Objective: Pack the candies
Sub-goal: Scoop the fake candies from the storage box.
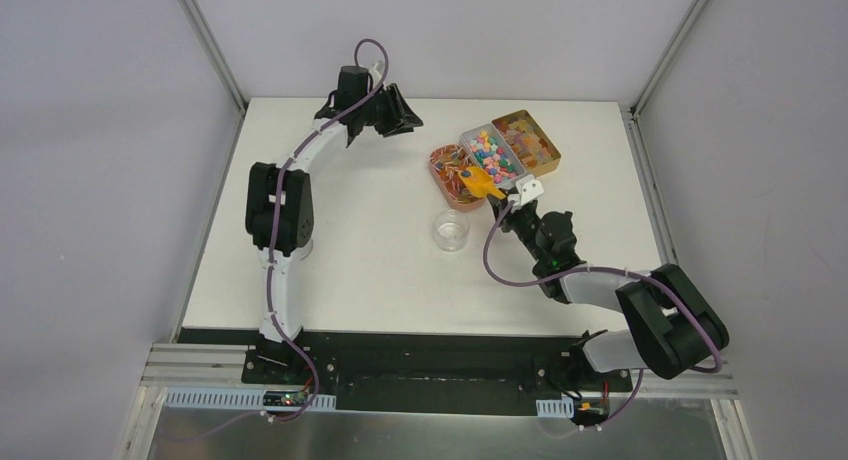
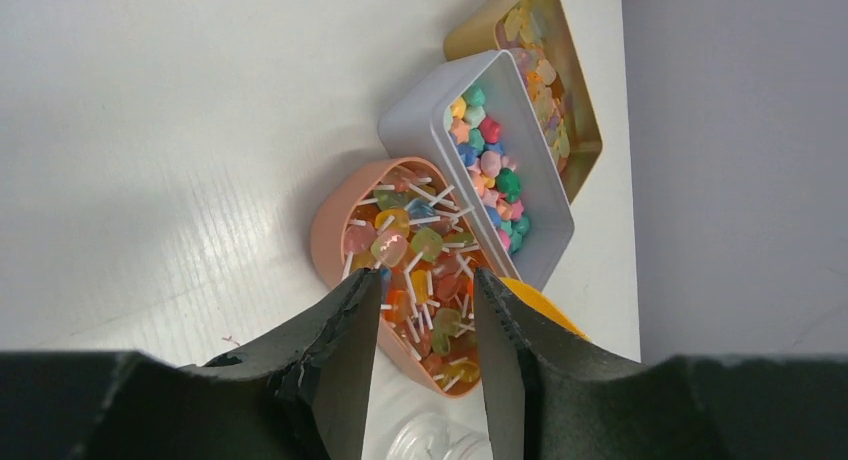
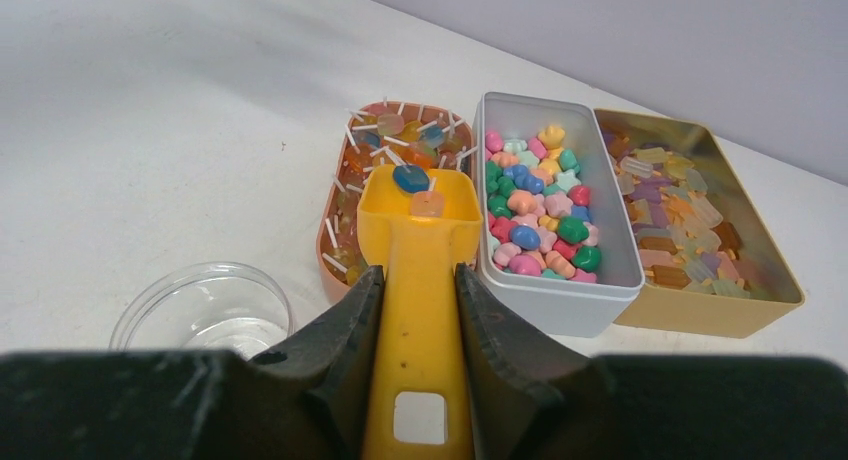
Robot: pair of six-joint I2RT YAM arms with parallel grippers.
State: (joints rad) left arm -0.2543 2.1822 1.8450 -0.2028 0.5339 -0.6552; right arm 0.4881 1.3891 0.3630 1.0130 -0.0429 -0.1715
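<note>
Right claw point(image 3: 417, 278) is clamped on your yellow plastic scoop point(image 3: 420, 235), its square bowl holding two sweets point(image 3: 410, 178) at the oval pink tray point(image 2: 326, 244) of stick lollies point(image 3: 385, 145). Your candies point(image 3: 535, 215), small glossy lumps, lie just right of the scoop, behind the grey box point(image 3: 560, 305) wall; a gold tin point(image 3: 700, 315) touches that box. Clear cup point(image 3: 205, 310) sits near left. Left claw point(image 2: 428, 280) hangs parted, empty

The tiny mixed-colour candies point(image 3: 540, 215) look glossy; the yellow plastic scoop point(image 3: 418, 280) is smooth, the white table point(image 1: 350, 240) matt.
</note>
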